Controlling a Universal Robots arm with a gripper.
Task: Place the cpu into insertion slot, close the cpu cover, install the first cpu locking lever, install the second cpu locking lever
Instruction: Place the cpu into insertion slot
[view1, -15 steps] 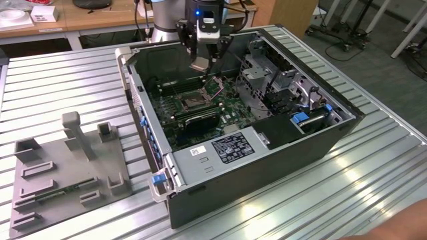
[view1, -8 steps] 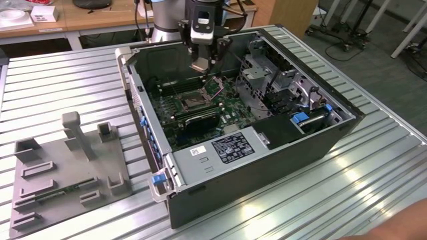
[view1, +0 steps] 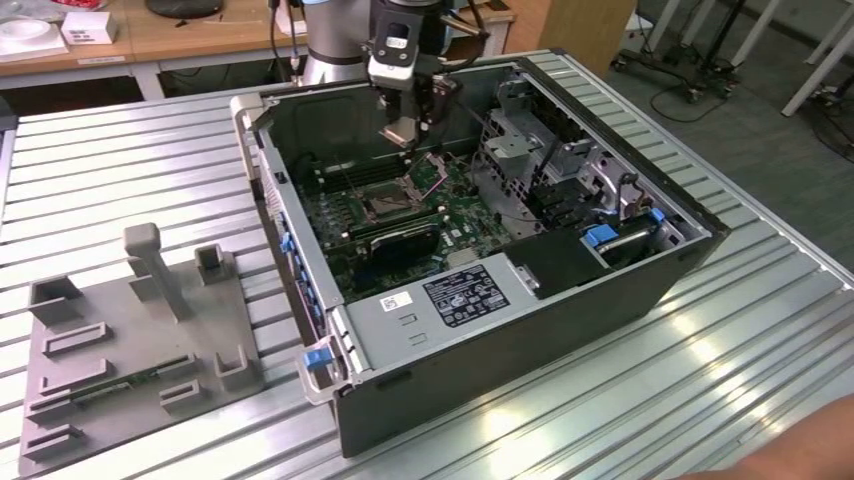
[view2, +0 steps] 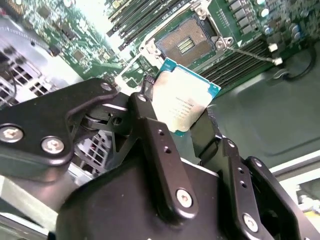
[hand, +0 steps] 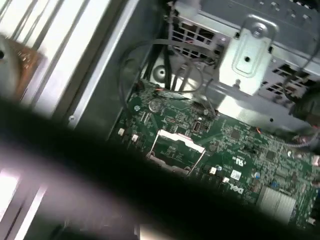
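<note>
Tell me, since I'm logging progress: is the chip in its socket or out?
Out. In the second wrist view the fingers hold the chip clear of the socket, whose dark centre lies bare.

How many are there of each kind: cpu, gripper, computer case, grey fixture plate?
cpu: 1
gripper: 1, shut on the cpu
computer case: 1
grey fixture plate: 1
Total: 4

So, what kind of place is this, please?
Probably a robotics lab or test workshop: a gripper holds a cpu over an open computer case on a slatted metal table, with wooden desks behind.
</note>
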